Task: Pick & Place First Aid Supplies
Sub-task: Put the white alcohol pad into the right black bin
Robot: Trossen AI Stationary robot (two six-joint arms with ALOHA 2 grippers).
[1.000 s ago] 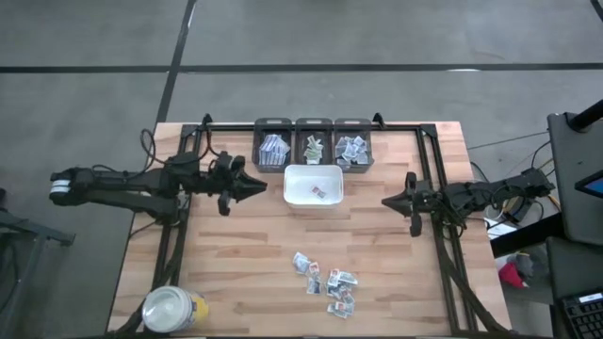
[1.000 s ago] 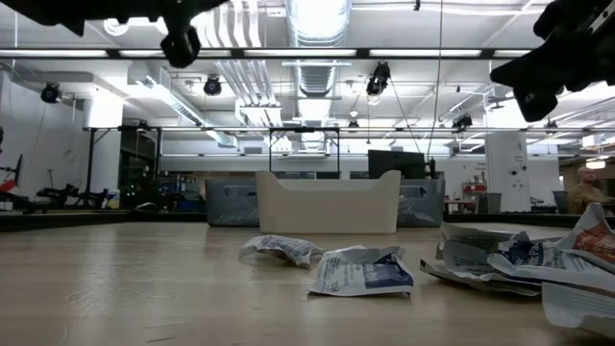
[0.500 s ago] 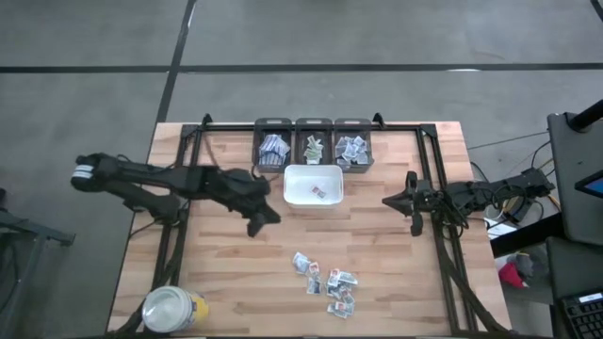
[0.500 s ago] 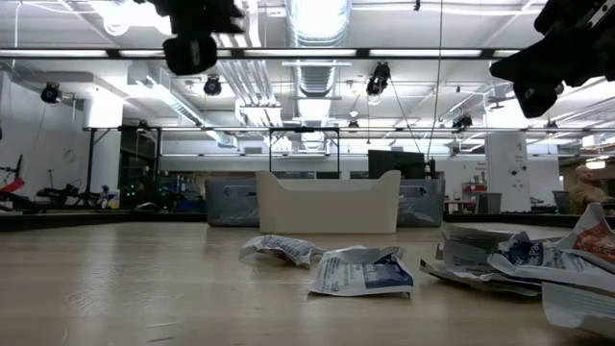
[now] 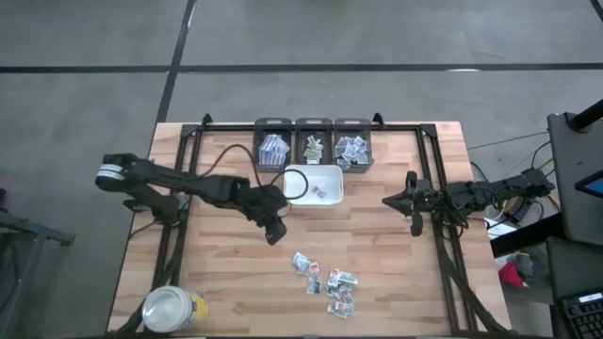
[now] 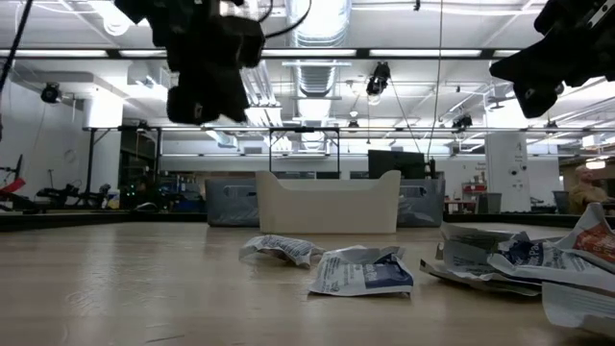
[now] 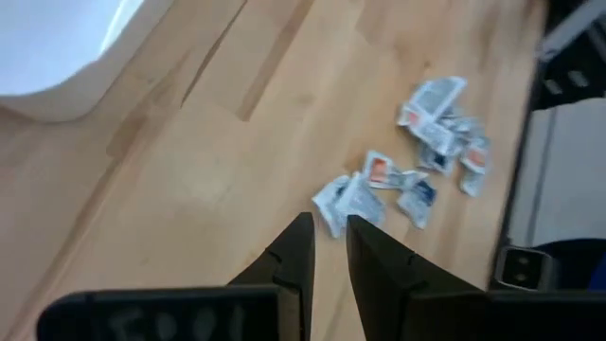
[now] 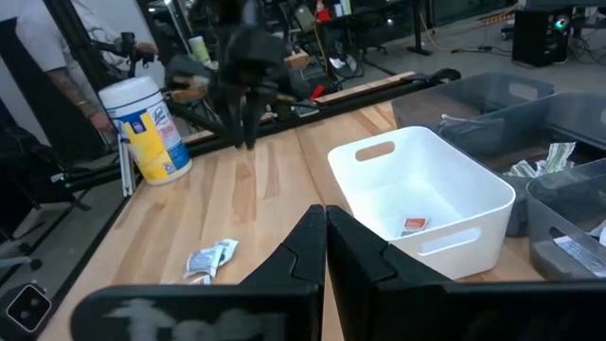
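Observation:
Several first aid supplies, small white paper packets, lie flat in a loose pile on the wooden table, near of centre; they also show in the left wrist view and the low view. A white tray stands behind them with one red-printed packet in it. My left gripper hangs above the table between tray and pile, slanting down toward the pile, its fingers open by a narrow gap with nothing between them. My right gripper waits shut and level, right of the tray.
Three dark bins holding packets stand in a row behind the tray. A yellow jar with a white lid sits at the near left corner. Black frame rails run along the table's sides and back. Bare wood lies left of the pile.
My left gripper has swung from beside the tray's left side toward the near edge and a little to the right, sinking and tipping from level to slanting down at the packet pile. Its finger gap is unchanged. The packets and the tray have stayed where they were.

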